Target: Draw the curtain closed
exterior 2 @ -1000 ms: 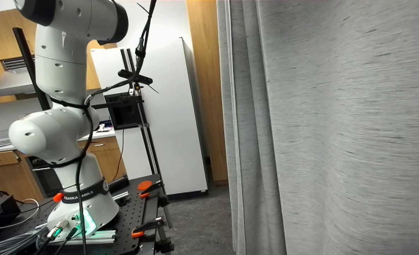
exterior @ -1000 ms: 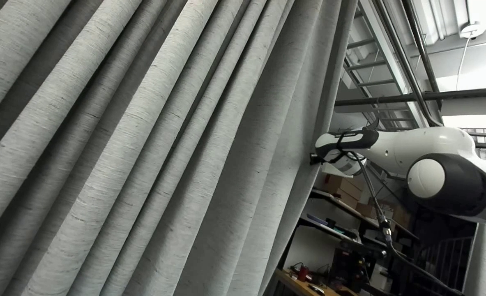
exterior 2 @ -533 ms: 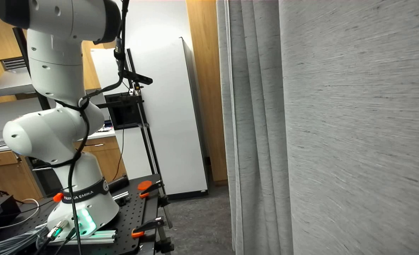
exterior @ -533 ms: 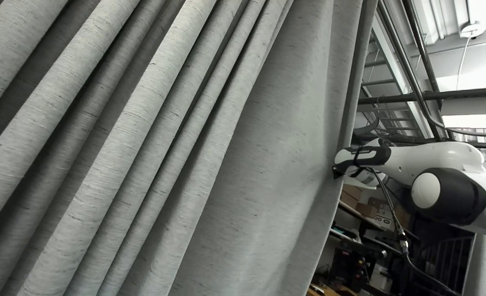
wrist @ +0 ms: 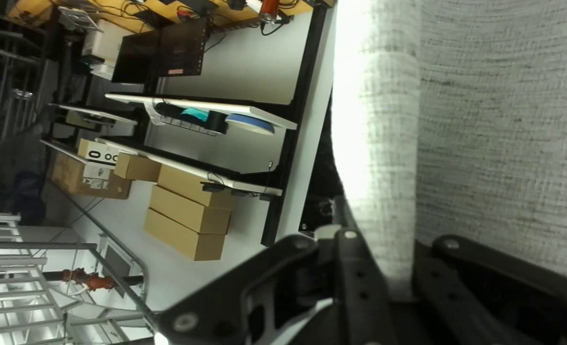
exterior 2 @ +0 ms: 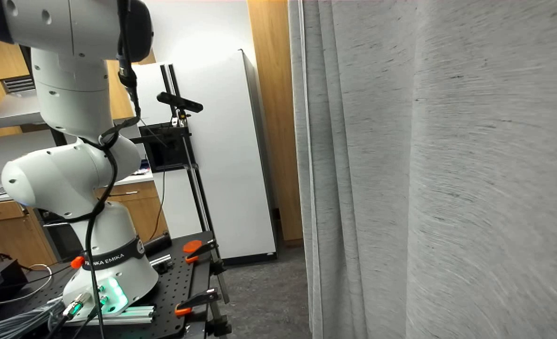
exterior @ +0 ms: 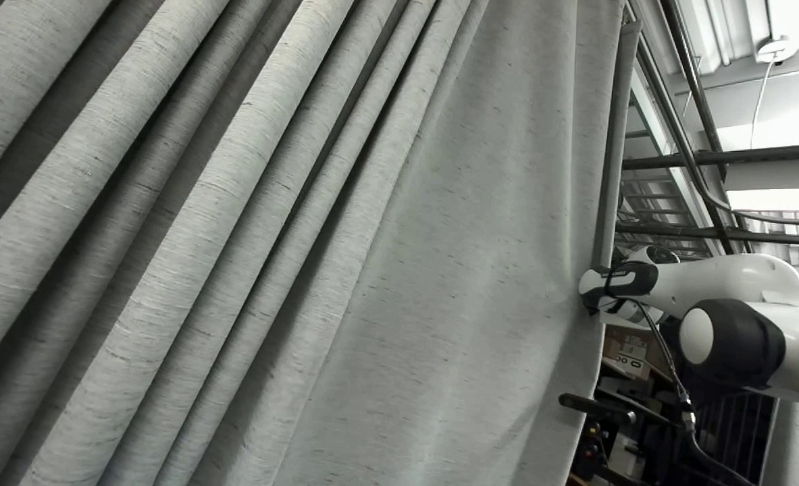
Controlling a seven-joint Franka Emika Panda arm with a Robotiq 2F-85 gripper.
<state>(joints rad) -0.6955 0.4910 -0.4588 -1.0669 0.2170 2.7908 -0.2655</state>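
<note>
The curtain [exterior: 453, 290] is a huge light-grey pleated drape. It fills most of an exterior view and hangs along the right side in an exterior view [exterior 2: 476, 169]. My gripper [exterior: 591, 305] is at its free edge, where the cloth pulls into spreading folds. In the wrist view my gripper [wrist: 389, 258] has a strip of the curtain [wrist: 499, 120] pinched between its two black fingers. The fingertip ends are partly hidden by the cloth. In an exterior view only the arm [exterior 2: 76, 94] shows; the gripper is out of view there.
Shelves [wrist: 264, 115] with cardboard boxes [wrist: 192, 218] stand past the curtain edge. Dark pipes [exterior: 764, 154] run overhead. A black camera bar [exterior: 595, 408] is close to the curtain edge. A tall white cabinet [exterior 2: 226, 155] and a clamped black table [exterior 2: 179, 282] show too.
The gripper has moved right and a little down in an exterior view, dragging the curtain's edge with it. The folds near the edge have flattened and the curtain covers more of the shelves.
</note>
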